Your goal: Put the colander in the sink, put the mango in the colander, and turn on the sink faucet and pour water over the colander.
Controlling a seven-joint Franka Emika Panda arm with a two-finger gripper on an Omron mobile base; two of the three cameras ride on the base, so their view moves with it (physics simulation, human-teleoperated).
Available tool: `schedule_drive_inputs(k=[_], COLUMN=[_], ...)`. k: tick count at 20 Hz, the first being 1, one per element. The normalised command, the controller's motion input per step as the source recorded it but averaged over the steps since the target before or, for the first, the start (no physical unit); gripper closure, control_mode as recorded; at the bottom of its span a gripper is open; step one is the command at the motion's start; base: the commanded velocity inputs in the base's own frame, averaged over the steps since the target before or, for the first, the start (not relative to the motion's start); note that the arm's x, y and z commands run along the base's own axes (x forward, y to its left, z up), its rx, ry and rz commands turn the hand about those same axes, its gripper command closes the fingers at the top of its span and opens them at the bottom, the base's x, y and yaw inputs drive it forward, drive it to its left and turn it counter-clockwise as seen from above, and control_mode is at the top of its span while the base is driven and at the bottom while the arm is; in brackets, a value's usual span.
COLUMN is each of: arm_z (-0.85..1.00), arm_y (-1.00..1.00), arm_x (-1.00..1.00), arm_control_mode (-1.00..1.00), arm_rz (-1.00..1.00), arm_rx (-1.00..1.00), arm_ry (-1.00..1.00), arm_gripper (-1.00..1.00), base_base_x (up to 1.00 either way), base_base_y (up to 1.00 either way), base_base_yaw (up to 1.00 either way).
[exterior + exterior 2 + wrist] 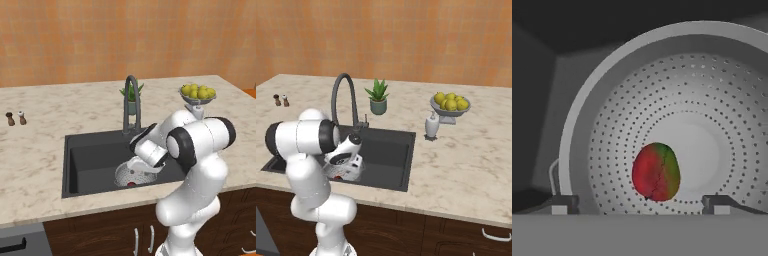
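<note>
the end effector (640, 204) hangs low inside the sink (80, 160), fingers spread wide with nothing between them, pointing down into the colander (662, 90). the mango (656, 171) lies loose on the colander's perforated floor, just off centre, directly ahead of the fingertips. the colander sits in the basin's front part. what's left, i'd judge, is the sink faucet (131, 100): it stands behind the basin, above and beyond the hand, so the arm must lift clear and reach back toward its lever.
</note>
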Motion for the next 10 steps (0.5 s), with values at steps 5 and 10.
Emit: schedule_drive_inputs(k=[5,10], arm_z=[0.83,0.72], arm_y=[-0.59,-0.6], arm_x=[0.12,0.28], arm_control_mode=[-1.0,-1.0], arm_rz=[0.0,0.0], arm_rx=[0.0,0.01], arm_ry=[-0.04,0.0], arm_gripper=[-1.0,-1.0], base_base_x=[0.0,0.0], base_base_y=[0.0,0.0], base_base_yaw=[0.0,0.0])
